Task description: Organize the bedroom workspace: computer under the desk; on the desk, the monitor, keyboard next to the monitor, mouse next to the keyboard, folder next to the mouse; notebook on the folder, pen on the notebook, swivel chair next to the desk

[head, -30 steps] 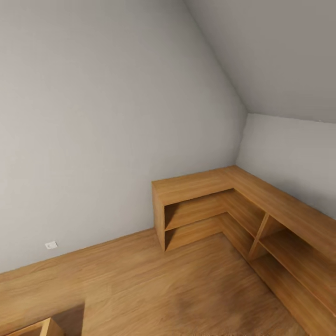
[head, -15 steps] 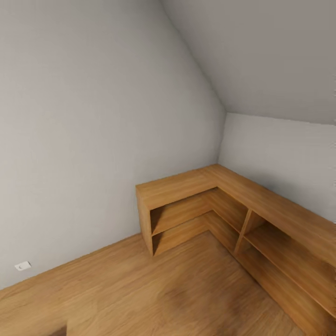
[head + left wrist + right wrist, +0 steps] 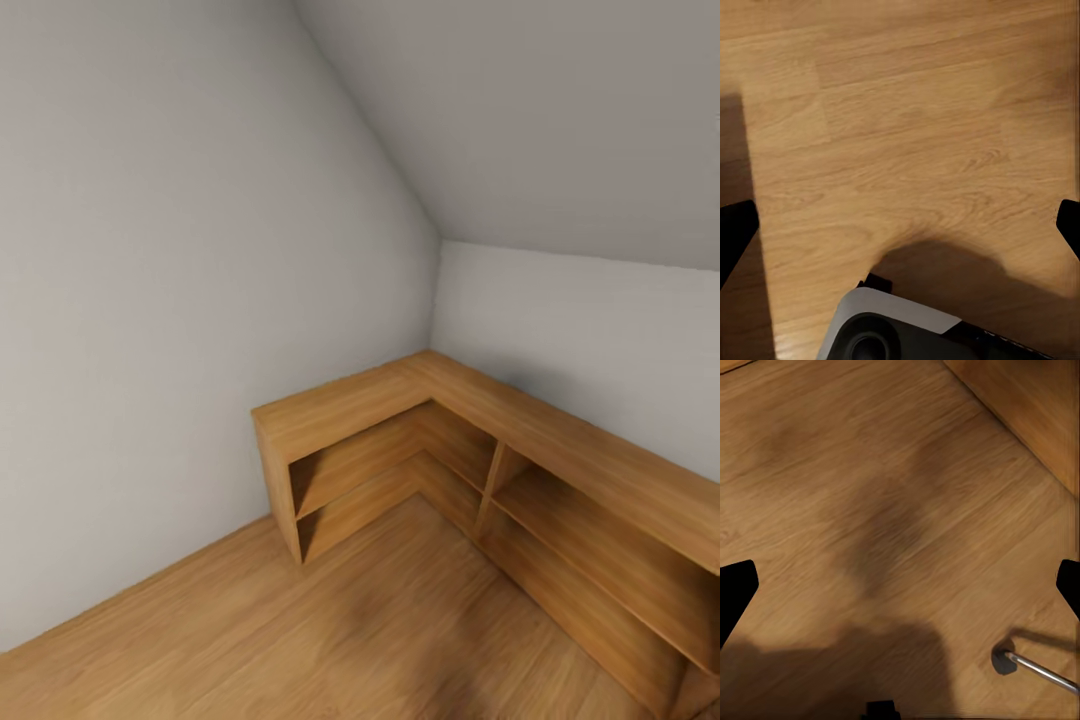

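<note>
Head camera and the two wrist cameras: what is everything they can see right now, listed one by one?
Low cabinet: one, light wood, L-shaped with open shelves, in the room's corner against both walls.
Walls: two, pale grey, meeting in the corner behind the cabinet.
Sloped ceiling: one, grey, slanting down toward the far wall.
Floor: wood planks, light brown, in front of the cabinet and under both arms.
Metal leg with a round foot: one, silver-grey, standing on the floor in the right wrist view; what it belongs to cannot be told.
Robot base: grey and black, low on the floor in the left wrist view.
Left pincer: black fingertips wide apart, open, nothing held.
Right pincer: black fingertips wide apart, open, nothing held.
</note>
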Available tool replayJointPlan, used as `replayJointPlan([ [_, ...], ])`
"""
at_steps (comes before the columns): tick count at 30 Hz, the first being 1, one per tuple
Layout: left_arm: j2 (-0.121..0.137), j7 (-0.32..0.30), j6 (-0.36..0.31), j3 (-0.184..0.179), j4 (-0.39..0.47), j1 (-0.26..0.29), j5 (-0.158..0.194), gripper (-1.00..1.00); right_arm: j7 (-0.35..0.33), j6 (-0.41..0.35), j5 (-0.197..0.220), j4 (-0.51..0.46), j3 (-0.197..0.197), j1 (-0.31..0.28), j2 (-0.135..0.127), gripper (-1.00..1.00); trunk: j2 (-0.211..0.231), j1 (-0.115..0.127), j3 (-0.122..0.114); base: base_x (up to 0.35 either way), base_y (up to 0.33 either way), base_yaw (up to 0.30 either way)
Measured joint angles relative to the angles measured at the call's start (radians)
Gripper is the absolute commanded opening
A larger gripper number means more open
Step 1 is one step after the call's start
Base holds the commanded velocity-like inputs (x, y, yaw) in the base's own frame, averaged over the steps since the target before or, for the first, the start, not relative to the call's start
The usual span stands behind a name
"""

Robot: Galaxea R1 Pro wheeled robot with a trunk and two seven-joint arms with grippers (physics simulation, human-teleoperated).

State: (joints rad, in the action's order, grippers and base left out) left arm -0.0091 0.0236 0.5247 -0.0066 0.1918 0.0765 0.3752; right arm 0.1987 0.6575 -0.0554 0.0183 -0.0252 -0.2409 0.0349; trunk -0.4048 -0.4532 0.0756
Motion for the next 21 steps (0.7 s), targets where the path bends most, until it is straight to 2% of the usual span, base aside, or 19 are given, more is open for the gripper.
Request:
replayJointPlan([
  [10, 0.0, 0.0, 0.001, 0.0, 0.0, 0.0, 0.0, 1.0, 0.0, 0.0, 0.0, 0.0, 0.0, 0.0, 0.0, 1.0, 0.0, 0.0, 0.0, 0.008, 0.004, -0.273],
  [21, 0.0, 0.0, 0.002, 0.0, 0.0, 0.0, 0.0, 1.0, 0.0, 0.0, 0.0, 0.0, 0.0, 0.0, 0.0, 1.0, 0.0, 0.0, 0.0, 0.16, 0.073, -0.273],
])
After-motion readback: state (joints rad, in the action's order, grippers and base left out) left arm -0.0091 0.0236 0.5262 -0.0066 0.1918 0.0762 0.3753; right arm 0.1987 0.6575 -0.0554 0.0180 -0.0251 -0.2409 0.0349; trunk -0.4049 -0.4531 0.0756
